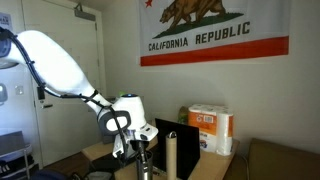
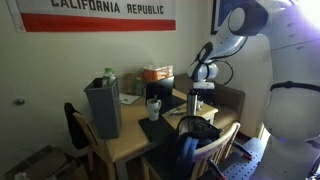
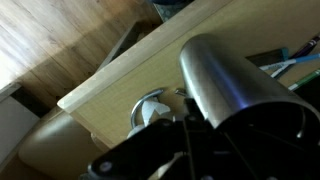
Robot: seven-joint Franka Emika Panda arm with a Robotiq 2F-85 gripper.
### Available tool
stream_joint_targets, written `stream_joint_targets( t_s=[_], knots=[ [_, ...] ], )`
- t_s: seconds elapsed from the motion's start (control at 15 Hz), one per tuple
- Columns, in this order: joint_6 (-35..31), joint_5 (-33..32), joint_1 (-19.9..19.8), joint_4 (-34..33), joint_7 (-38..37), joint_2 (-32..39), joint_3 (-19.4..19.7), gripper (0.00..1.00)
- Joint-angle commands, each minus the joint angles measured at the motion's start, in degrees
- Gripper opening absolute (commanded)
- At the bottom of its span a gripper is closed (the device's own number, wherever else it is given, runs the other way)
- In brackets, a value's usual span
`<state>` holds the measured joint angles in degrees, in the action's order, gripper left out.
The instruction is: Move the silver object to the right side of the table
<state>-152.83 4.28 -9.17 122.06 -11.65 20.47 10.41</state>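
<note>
We're done carrying, we reckon: the gripper [image 2: 199, 88] looks nearly shut at the rim of the silver object [image 3: 232, 88], right at the table [image 2: 128, 142] edge nearest the arm. Next we'd just let go.

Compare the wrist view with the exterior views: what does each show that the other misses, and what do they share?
Only the wrist view shows the wooden floor close up beyond the edge of the table. Only the exterior views show the flag, the paper-towel pack, the white mug and the grey bin. Both show the silver object at the gripper; whether the fingers clamp it is unclear.
</note>
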Motion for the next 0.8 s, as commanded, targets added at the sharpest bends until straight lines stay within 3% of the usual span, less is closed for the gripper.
stream_joint_targets(
  t_s=[0.0,0.6,0.73],
  knots=[
    [-1.6,0.2,0.6,-0.2,-1.1,0.2,0.4,0.33],
    [-0.7,0.0,1.3,0.2,-0.2,-2.6,-0.2,0.98],
    [0.1,-0.2,1.7,0.1,0.3,-4.4,-0.5,1.0]
  ],
)
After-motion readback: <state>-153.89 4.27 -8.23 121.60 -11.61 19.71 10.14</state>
